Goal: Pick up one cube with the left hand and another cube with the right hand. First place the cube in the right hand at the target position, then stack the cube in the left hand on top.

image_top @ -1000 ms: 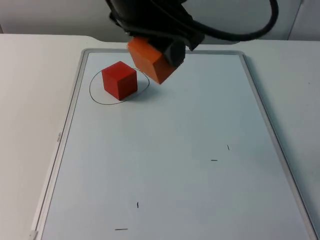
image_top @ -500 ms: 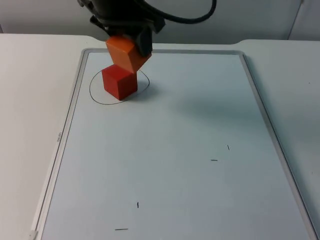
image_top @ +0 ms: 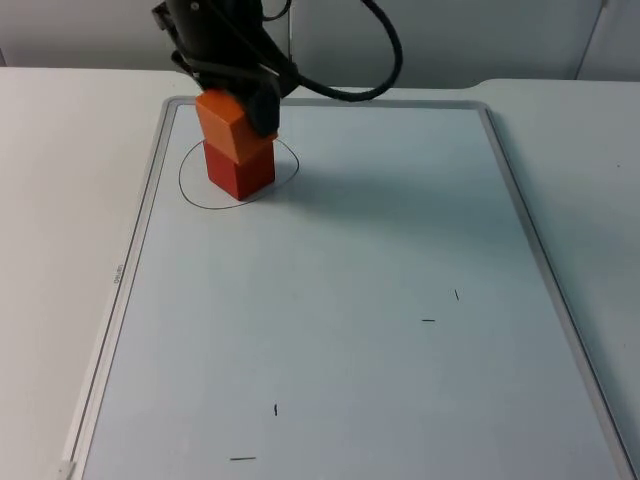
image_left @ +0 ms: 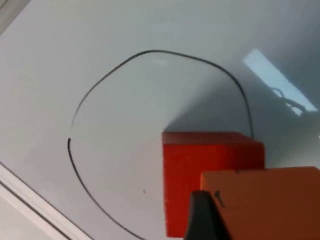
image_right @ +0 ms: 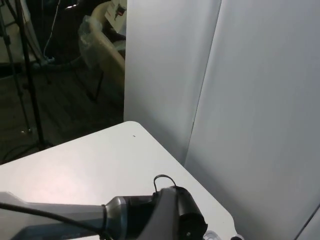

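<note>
Top view: you've got the left gripper [image_top: 237, 108] clamped on the orange cube [image_top: 228, 125], held just above the red cube [image_top: 240, 168]. Red cube is inside the drawn circle [image_top: 187, 183], near the board's [image_top: 400, 350] far left corner. Circle's left side runs close to the board frame, tight there; wide open board to the right and toward you, just a few pen ticks [image_top: 428, 320].

Left wrist view: here you see what the top one hides: the orange cube [image_left: 265, 202] overlaps the red cube's [image_left: 200, 170] top but is held offset, red face exposed beside it. One black fingertip [image_left: 205, 217] is pressed on the orange face. Circle line [image_left: 150, 52] and board frame [image_left: 30, 200] are clear.

Right wrist view: partition wall [image_right: 260, 100], table corner [image_right: 125, 150] and part of an arm [image_right: 150, 215]; right fingers can't be told.

Versus half a second ago, the orange cube has moved a little left and lower, still tilted above the red one
</note>
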